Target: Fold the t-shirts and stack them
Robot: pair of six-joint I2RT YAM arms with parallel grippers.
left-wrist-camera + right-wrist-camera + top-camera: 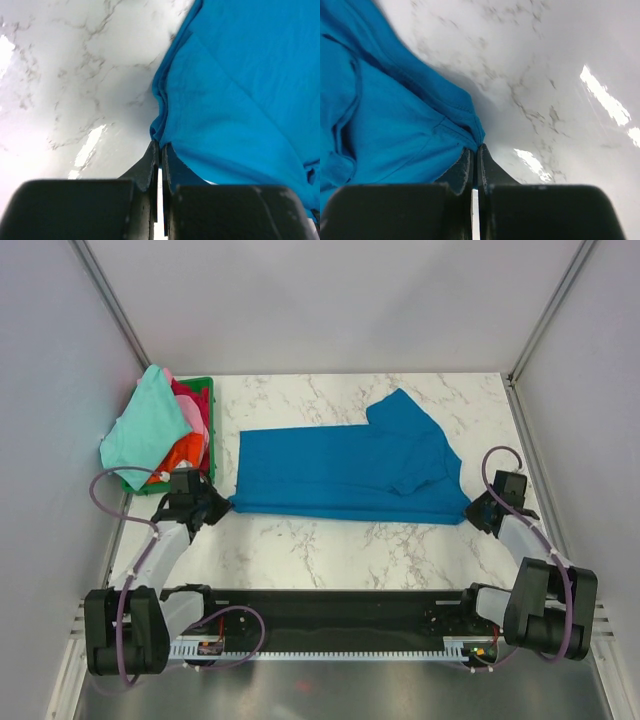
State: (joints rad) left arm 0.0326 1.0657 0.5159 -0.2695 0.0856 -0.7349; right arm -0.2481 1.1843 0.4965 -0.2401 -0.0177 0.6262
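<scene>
The bright blue t-shirt (345, 470) lies folded lengthwise across the middle of the marble table (330, 550), one sleeve sticking up at the back right. My left gripper (222, 506) is shut on its near left corner; the left wrist view shows the blue cloth (240, 100) pinched between the jaws (160, 147). My right gripper (470, 510) is shut on its near right corner; the right wrist view shows the blue cloth (395, 115) caught at the jaws (476, 149). Mint-green (140, 425), pink, magenta and orange-red (180, 452) t-shirts lie heaped at the left.
A green plastic basket (205, 390) at the far left holds the heaped shirts. Grey walls enclose the table on the left, back and right. A black rail (330, 605) runs along the near edge between the arm bases.
</scene>
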